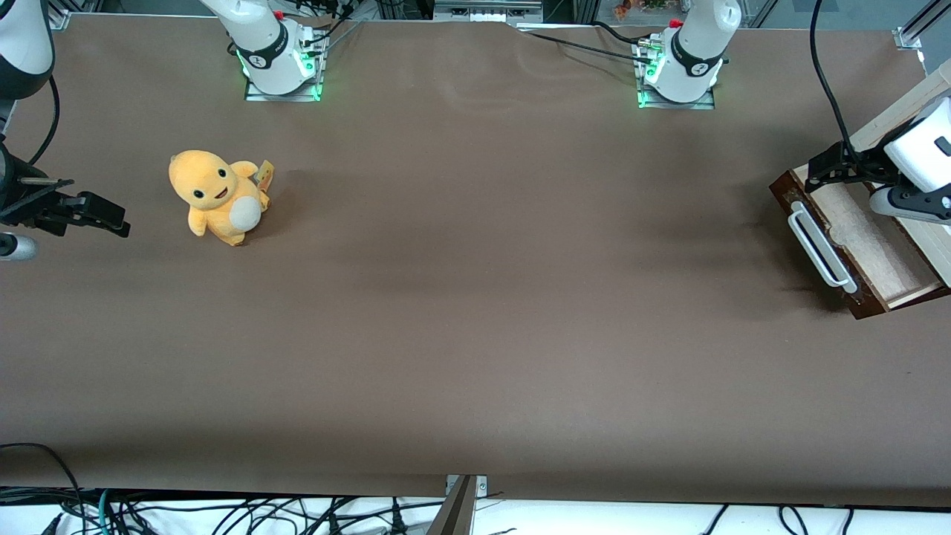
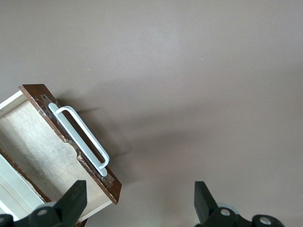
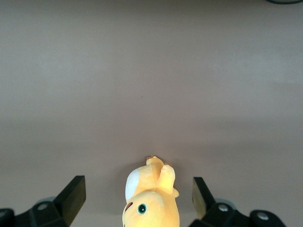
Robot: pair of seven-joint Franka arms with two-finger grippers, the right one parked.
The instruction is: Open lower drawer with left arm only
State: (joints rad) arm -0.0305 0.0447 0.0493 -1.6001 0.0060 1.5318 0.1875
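Observation:
The lower drawer [image 1: 865,241] stands pulled out of its cabinet at the working arm's end of the table. Its pale beige inside [image 2: 38,146] shows, along with the dark brown front [image 2: 110,185] and the long white bar handle [image 1: 817,249] [image 2: 80,137]. The left arm's gripper [image 1: 817,171] [image 2: 138,201] hangs above the drawer's end that is farther from the front camera. It is open, holds nothing and touches neither the handle nor the front. One black finger [image 2: 73,201] is over the drawer's inside. Bare table shows between the two fingers.
The cream-white cabinet [image 1: 903,104] stands at the table's edge at the working arm's end. A yellow plush toy [image 1: 215,195] [image 3: 151,196] sits toward the parked arm's end. Brown table surface [image 1: 475,297] stretches between them. Cables hang along the table's edge nearest the front camera.

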